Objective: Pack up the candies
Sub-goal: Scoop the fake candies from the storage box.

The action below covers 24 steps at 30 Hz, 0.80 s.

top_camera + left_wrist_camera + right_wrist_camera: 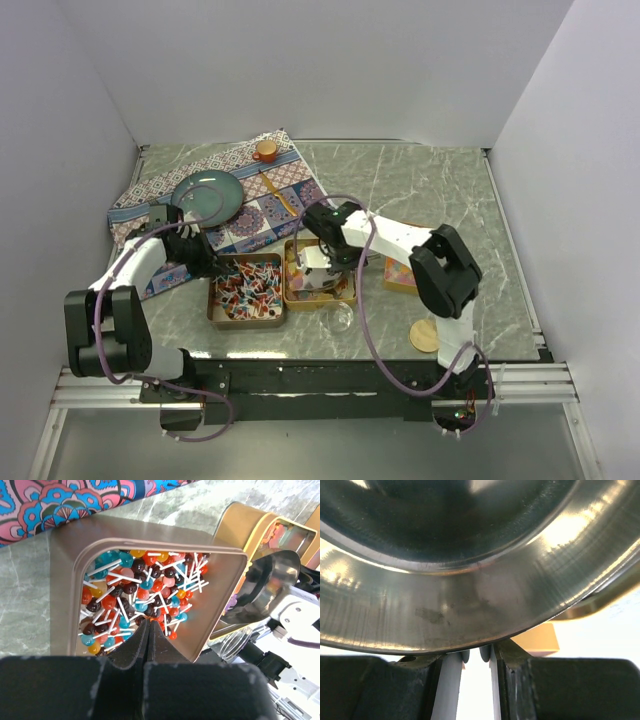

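Left gripper (pixel 146 639) pressed shut, arm stretched forward; right gripper (pixel 474 656) narrowly parted, pinching bowl (pixel 470 595) rim.

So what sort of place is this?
Probably a lab robot cell, not a home: plain white walls box in a marble-look table, left arm and right arm bolted at its near rail, staged tin of candies.

metal bowl (pixel 470 555) cropped by frame edges, middle tin (pixel 318 304) half hidden under right arm (pixel 390 238)

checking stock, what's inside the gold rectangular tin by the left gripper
The gold rectangular metal tin holds small round lollipops on white sticks, red, brown, blue and orange. Its far left corner is under the black left gripper.
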Tool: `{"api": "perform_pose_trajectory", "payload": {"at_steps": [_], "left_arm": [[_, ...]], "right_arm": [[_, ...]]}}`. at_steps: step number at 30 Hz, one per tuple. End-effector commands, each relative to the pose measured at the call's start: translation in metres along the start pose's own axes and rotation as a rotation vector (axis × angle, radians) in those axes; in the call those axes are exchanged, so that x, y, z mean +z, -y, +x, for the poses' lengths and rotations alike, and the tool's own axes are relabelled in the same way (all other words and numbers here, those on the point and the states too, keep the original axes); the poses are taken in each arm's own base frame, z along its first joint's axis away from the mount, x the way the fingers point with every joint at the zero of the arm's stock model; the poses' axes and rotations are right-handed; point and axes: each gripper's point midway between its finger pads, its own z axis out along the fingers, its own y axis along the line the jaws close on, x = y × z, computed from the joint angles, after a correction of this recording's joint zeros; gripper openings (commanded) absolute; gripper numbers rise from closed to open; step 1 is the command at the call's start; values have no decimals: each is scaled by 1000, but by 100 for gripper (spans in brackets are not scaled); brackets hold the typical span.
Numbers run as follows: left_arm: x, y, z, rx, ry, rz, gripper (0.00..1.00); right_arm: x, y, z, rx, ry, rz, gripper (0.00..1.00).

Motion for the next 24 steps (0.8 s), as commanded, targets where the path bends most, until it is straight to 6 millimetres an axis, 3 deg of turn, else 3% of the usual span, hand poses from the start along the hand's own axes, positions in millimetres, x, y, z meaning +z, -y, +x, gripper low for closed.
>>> {"api": "perform_pose_trajectory", "payload": {"at_steps": [1, 15, 17, 18, 19, 22, 24], "left_arm": [[-14, 23, -25, 89, 100, 52, 1], [-47, 88, -88, 283, 229, 204, 1], [-51, 95, -97, 310, 256, 213, 13], [-56, 101, -104, 325, 277, 219, 24], [-58, 102, -107, 333, 291, 217, 43], [-65, 113, -123, 380, 346, 227, 61], [-69, 122, -133, 409, 374, 250, 65]], "right_arm": [[3, -3, -25, 66, 222, 42, 0], [-12, -12, -5, 165, 441, 134, 0], [-29, -5, 4, 190, 465, 188, 0], [-36, -3, 8, 182, 460, 207, 0], [-43, -1, 14, 177, 456, 230, 0], [-59, -9, 42, 99, 366, 286, 0], [-68, -21, 58, 36, 322, 308, 0]]}}
